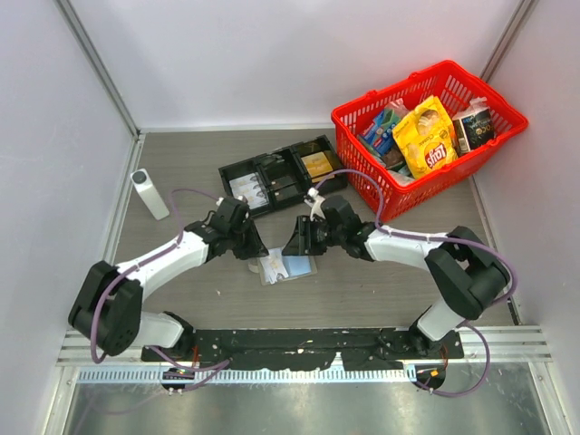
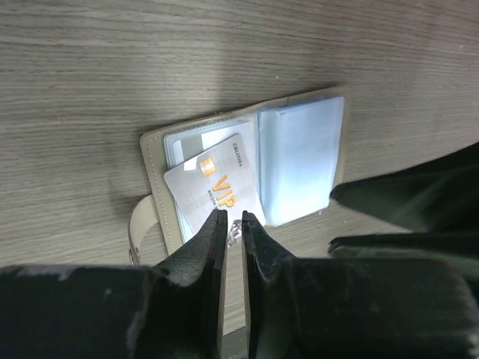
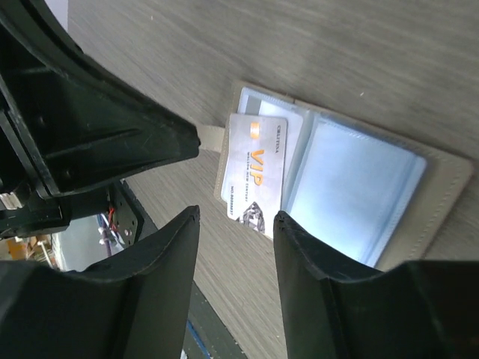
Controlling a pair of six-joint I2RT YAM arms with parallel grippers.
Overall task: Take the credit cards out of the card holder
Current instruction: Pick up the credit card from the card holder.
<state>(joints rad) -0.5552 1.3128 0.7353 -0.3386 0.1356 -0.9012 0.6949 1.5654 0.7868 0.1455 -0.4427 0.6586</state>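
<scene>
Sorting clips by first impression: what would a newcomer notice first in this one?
The open card holder at the table's centre, a VIP card sticking partly out of its pocket. The left hand is at that card's edge, fingers a slit apart; the red basket of snacks sits far right.

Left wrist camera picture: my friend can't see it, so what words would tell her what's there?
A whitish glossy card printed with orange VIP pokes partway out of a small open beige-grey card holder lying on a grey wood-grain table. The left claw, its two black fingers almost together, points at the card's near edge.
</scene>
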